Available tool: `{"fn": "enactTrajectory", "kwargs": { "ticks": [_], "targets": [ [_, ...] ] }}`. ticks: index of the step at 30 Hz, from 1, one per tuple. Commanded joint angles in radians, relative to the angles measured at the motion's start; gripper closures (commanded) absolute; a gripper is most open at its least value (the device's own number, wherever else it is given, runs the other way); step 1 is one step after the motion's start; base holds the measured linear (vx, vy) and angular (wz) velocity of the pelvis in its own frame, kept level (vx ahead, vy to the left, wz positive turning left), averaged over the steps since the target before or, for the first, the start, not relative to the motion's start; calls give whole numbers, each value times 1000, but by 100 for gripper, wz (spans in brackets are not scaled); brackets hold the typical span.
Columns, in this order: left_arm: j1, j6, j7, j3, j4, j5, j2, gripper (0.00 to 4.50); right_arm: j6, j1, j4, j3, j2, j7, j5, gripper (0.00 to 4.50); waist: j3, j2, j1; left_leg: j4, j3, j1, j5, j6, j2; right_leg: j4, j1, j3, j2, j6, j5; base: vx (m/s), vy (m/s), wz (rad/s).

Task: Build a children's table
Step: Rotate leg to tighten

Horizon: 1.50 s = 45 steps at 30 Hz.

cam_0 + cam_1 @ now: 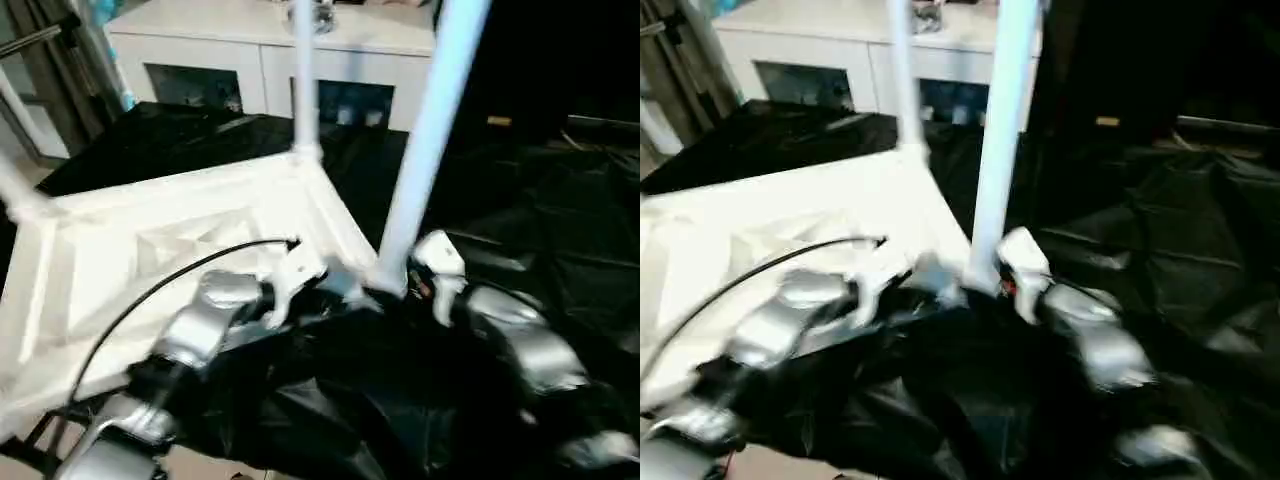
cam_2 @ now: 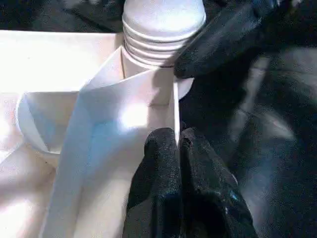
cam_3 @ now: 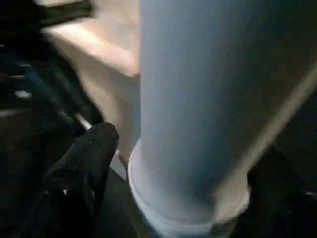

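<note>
The white tabletop [image 1: 150,250] lies underside up, ribs showing, on a black sheet. One white leg [image 1: 430,130] rises from the near corner socket, leaning slightly right. A second leg [image 1: 305,90] stands at the far corner, and a third leg [image 1: 15,195] shows at the left edge. My left gripper [image 2: 177,144] is shut on the tabletop's thin rim wall just beside the near socket. My right gripper [image 3: 183,188] is open, with one black finger on each side of the near leg's base. One right finger [image 2: 218,39] rests by the leg's ribbed end.
A white glass-door cabinet [image 1: 260,50] stands behind the work. The crumpled black sheet [image 1: 520,220] covers the surface to the right and front. A black cable [image 1: 150,290] arcs over my left forearm.
</note>
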Motion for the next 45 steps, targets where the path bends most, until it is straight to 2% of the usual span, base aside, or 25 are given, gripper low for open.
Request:
{"fn": "enactTrajectory", "kwargs": {
  "ticks": [1,4,8,11,14,20,22,23,24,26,29,30,31,32,34,35,36,37,38,39,40,41,42,43,45],
  "targets": [
    [23,-10,-47,-32,4,-17,-2,450,14,5,-43,26,-8,66,25,64,-62,-19,4,-51,-3,4,-156,110,18,-55,48,27,-32,-255,-84,0,0,0],
    [30,-17,-87,-35,0,-23,24,450,32,21,-69,39,-49,129,38,89,-59,-17,11,-54,-2,7,-184,99,19,-58,49,26,-34,-253,-134,0,0,0],
    [35,-17,-123,-40,-5,-21,53,450,66,39,-104,52,-81,182,53,121,-54,-19,13,-59,-3,12,-241,64,21,-69,44,29,-36,-226,-244,0,0,0],
    [35,-17,-138,-40,-7,-22,62,450,79,44,-115,54,-82,197,54,139,-53,-19,12,-62,-5,11,-257,50,20,-72,44,29,-37,-209,-283,0,0,0],
    [34,-14,-146,-39,-10,-24,66,450,87,41,-112,57,-80,203,59,171,-55,-20,11,-61,-5,9,-242,47,20,-69,45,29,-37,-208,-265,0,0,0],
    [33,-15,-128,-32,1,-17,60,450,101,46,-115,67,-76,209,52,181,-58,-20,11,-57,-4,8,-211,57,18,-64,47,29,-35,-223,-207,0,0,0],
    [26,2,-85,-22,13,-12,45,450,116,55,-115,62,-66,197,57,181,-57,-20,11,-57,-4,9,-217,58,19,-65,46,29,-35,-225,-214,0,0,0],
    [22,10,-57,-17,22,-7,36,450,128,58,-115,58,-58,184,58,182,-56,-20,12,-58,-4,10,-225,57,19,-67,45,29,-36,-224,-228,0,0,0],
    [14,23,-20,-8,33,0,23,450,145,62,-113,52,-47,164,61,183,-54,-25,13,-58,-4,12,-236,53,19,-69,44,29,-36,-219,-255,0,0,0],
    [-7,44,67,11,63,15,-11,450,151,58,-88,37,-10,97,52,183,-50,-23,12,-61,-2,20,-275,36,19,-79,35,30,-35,-205,-327,0,0,0],
    [-35,67,162,27,95,31,-60,450,141,40,-23,16,51,-46,9,183,-47,-24,7,-65,-8,16,-307,12,15,-88,35,27,-39,-169,-426,-34,3,-1],
    [-56,83,227,33,117,40,-104,450,138,19,41,-7,111,-174,-19,183,-47,-22,3,-67,-11,16,-326,-5,14,-93,31,25,-40,-143,-471,-53,7,-4],
    [-56,83,227,33,117,40,-104,450,138,19,41,-7,111,-174,-19,184,-46,-24,-2,-68,-12,17,-339,-9,13,-96,28,24,-38,-137,-489,-53,11,-5],
    [-83,94,292,35,148,48,-155,450,155,-7,104,-33,184,-319,-37,184,-45,-22,-7,-69,-15,15,-356,-18,10,-99,30,21,-39,-121,-526,-53,11,-5],
    [-110,92,341,22,188,67,-202,450,160,-24,144,-24,252,-437,-77,184,-44,-22,-16,-71,-22,15,-386,-30,9,-107,29,15,-40,-99,-571,-26,8,-4],
    [-111,91,344,20,190,68,-204,450,160,-25,147,-23,256,-445,-80,184,-44,-19,-18,-70,-23,16,-399,-32,7,-110,27,13,-39,-90,-585,0,0,0],
    [-123,86,355,9,209,81,-222,450,145,-36,163,-7,288,-491,-110,184,-44,-13,-22,-69,-25,24,-434,-26,6,-118,22,11,-40,-78,-607,0,0,0],
    [-125,84,357,6,214,84,-226,450,140,-39,167,-3,296,-501,-118,184,-43,-16,-25,-69,-24,24,-442,-23,6,-123,20,10,-39,-76,-610,0,0,0],
    [-131,77,360,1,222,90,-234,450,126,-46,174,8,312,-516,-135,184,-44,-17,-27,-71,-27,22,-449,-18,4,-127,24,5,-39,-70,-618,0,0,0],
    [-132,75,360,0,224,91,-237,450,122,-49,177,10,316,-515,-136,149,-45,-14,-29,-75,-30,19,-449,-15,5,-128,29,2,-40,-64,-616,0,0,0],
    [-133,72,358,-1,226,91,-239,450,117,-52,180,11,322,-514,-137,149,-45,-14,-30,-76,-31,18,-454,-14,5,-129,29,1,-40,-63,-615,0,0,0],
    [-134,70,353,-2,226,90,-240,450,117,-54,181,10,326,-512,-134,128,-43,-12,-30,-77,-32,20,-465,-13,5,-131,27,0,-40,-62,-619,0,0,0],
    [-135,66,348,-3,228,91,-241,450,114,-58,187,5,334,-511,-130,111,-44,-12,-31,-77,-34,24,-487,-13,4,-133,24,-1,-38,-66,-615,0,0,0],
    [-133,66,339,-4,223,90,-237,450,113,-61,188,1,335,-500,-124,111,-44,-13,-32,-78,-36,22,-489,-13,5,-133,26,-2,-39,-68,-609,0,0,0],
    [-125,47,297,-8,210,87,-215,450,97,-68,187,-9,320,-470,-118,103,-45,-7,-32,-84,-42,19,-496,-10,8,-131,32,-3,-42,-83,-564,0,0,0]
  ]
}}
